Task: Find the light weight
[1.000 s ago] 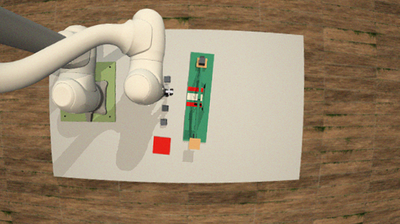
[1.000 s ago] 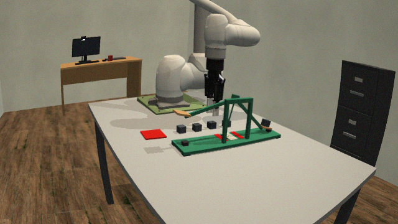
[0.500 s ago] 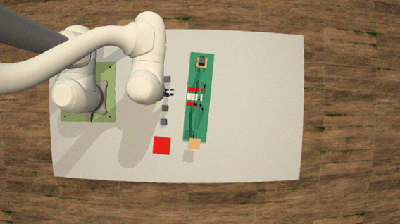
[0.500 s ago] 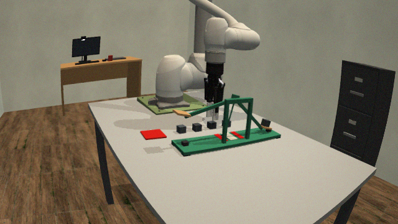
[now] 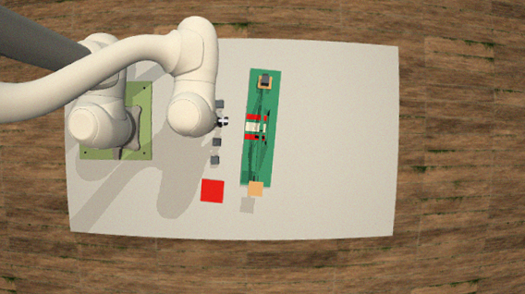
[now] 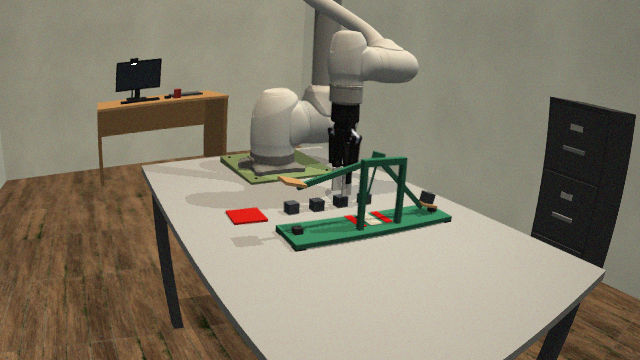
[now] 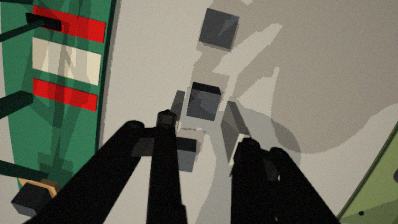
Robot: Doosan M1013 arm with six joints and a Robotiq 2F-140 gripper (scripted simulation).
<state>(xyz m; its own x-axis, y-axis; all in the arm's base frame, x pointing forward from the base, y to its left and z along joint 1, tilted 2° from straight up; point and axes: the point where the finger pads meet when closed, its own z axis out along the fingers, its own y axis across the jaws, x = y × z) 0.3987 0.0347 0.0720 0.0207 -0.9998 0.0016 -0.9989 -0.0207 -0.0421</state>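
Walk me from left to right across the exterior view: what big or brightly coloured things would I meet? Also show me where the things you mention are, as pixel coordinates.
Black computer monitor (image 6: 138,75), small red mug (image 6: 177,93), flat red square dish (image 5: 212,191) (image 6: 246,216), green rocker balance (image 5: 267,166) (image 6: 330,236) (image 7: 85,127), dark filing cabinet with light handles (image 6: 565,165).

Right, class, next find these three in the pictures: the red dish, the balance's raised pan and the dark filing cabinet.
Red dish (image 5: 212,191) (image 6: 246,216): top and exterior, middle of its face.
Raised pan (image 5: 255,189) (image 6: 292,181): top and exterior, its flat plate.
Filing cabinet (image 6: 570,185): exterior, its front.

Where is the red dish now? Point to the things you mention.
In the exterior view, the red dish (image 5: 212,191) (image 6: 246,216) lies on the table, left of the row of dark weights (image 5: 216,142) (image 6: 316,204) (image 7: 219,29).
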